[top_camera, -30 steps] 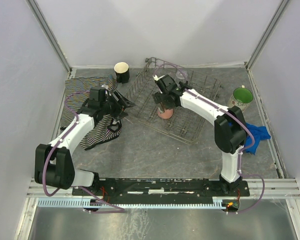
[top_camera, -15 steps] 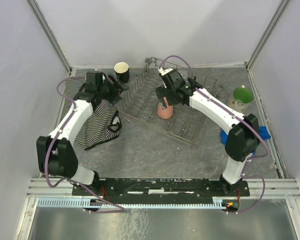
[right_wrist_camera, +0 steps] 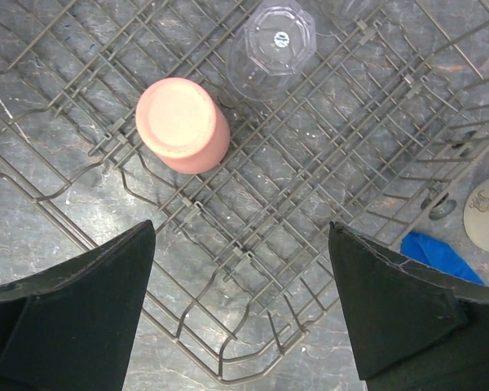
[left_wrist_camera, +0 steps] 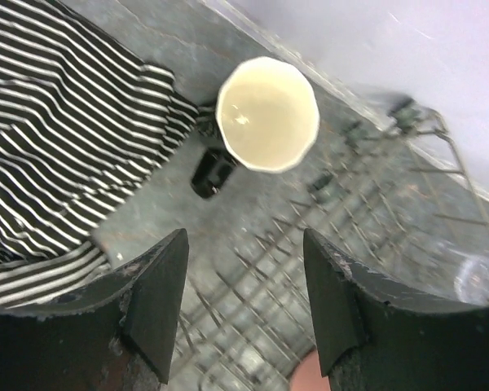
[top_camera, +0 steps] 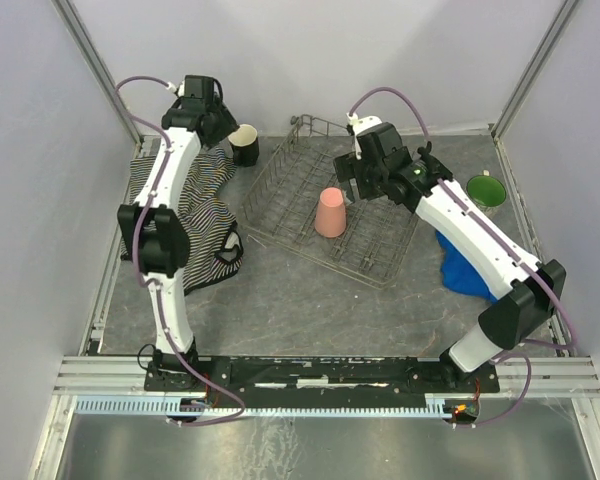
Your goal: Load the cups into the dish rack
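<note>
The right wrist view shows the clear glass (right_wrist_camera: 273, 45) upside down in the dish rack (right_wrist_camera: 326, 163). A sticker on its base is too small to read. The inverted pink tumbler (right_wrist_camera: 182, 124) stands near it. The right tool (right_wrist_camera: 240, 228) hangs above, open and empty. The left wrist view shows the black mug (left_wrist_camera: 267, 114) upright at the bench's (top_camera: 300, 300) far edge, ahead of the open, empty left tool (left_wrist_camera: 243, 236). The floral mug (top_camera: 485, 192) stands near the right edge.

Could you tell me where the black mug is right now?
In the top view the black mug stands upright at the far left, between the striped cloth and the dish rack.
</note>
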Tool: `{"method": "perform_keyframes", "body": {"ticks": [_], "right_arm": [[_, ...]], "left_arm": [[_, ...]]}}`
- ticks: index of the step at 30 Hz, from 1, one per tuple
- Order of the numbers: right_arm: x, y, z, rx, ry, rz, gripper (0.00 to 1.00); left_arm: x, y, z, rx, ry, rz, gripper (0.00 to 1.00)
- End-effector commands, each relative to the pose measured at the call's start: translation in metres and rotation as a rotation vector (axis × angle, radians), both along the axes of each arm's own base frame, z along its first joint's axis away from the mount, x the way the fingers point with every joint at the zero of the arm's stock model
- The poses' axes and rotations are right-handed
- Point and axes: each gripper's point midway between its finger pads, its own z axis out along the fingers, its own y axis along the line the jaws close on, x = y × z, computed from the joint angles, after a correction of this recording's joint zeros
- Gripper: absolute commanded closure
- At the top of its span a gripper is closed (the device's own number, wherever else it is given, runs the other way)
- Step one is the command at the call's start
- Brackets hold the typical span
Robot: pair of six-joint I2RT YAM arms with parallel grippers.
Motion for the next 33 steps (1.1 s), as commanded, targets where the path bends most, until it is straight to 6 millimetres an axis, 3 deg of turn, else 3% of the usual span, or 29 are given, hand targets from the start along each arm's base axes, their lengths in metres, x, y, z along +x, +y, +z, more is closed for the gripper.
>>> {"method": "perform_keyframes", "body": {"ticks": [1,8,11,17,19,33], "right_arm": [[0.0,-0.014,0.022,-0.001,-0.033,-0.02,0.06],[0.001,-0.036,0.02,-0.049,-0.001,-0.081,0.06],[0.001,-0.039,0.015,-0.067,0.02,-0.088,0.07],[0.001,-0.037,0.002,-0.07,0.054,-0.092,0.07],[0.001,-0.038,-0.001,-0.078,0.058,-0.097,0.07],[0.003,-0.042,-0.003,-0.108,0.072,-0.114,0.07]], "left_arm": [[0.012,0.035,-0.012,0.252,0.058,-0.002,0.38],[0.038,0.052,-0.041,0.22,0.062,-0.024,0.43],[0.046,0.046,-0.047,0.184,0.046,-0.055,0.43],[0.061,0.028,-0.036,0.109,-0.037,-0.111,0.4],[0.066,0.023,-0.052,0.087,-0.027,-0.135,0.4],[0.083,0.015,-0.071,0.065,-0.042,-0.156,0.36]]}}
